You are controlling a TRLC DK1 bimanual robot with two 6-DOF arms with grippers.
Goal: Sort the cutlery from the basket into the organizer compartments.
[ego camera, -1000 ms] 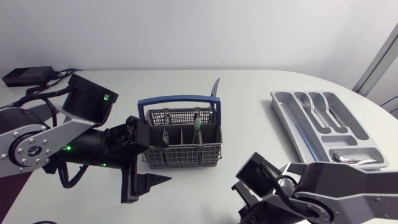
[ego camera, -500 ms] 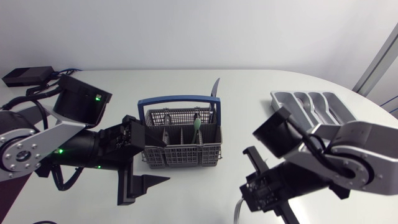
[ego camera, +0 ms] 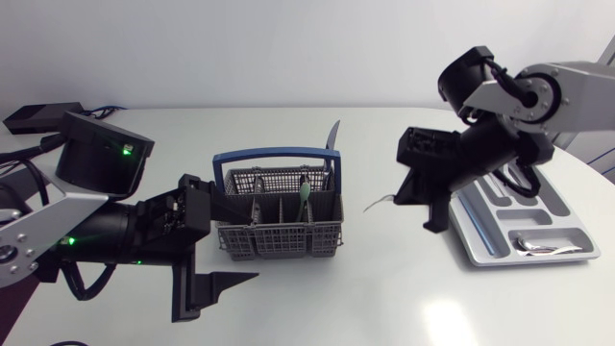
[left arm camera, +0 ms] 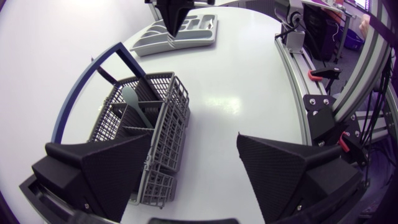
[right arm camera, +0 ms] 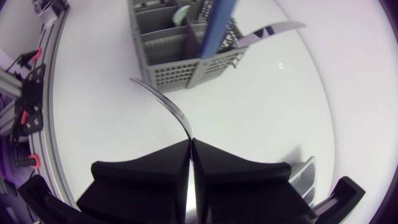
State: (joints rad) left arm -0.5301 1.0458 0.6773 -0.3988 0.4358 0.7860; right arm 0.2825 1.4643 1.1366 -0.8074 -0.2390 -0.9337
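Right hand (right arm camera: 191, 143) clenched on one cutlery piece (right arm camera: 163, 99), free end jutting ahead, organizer (ego camera: 485, 240) just beside it, likely for drop-off; left hand (left arm camera: 194, 140) released, basket (left arm camera: 165, 124) just beside one finger, drawing back slightly.

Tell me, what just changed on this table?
The right pincer, shut on a silver piece of cutlery, swung from the front of the table across to the organizer. The left pincer, open, drew back slightly from the basket. Basket and organizer stayed put.
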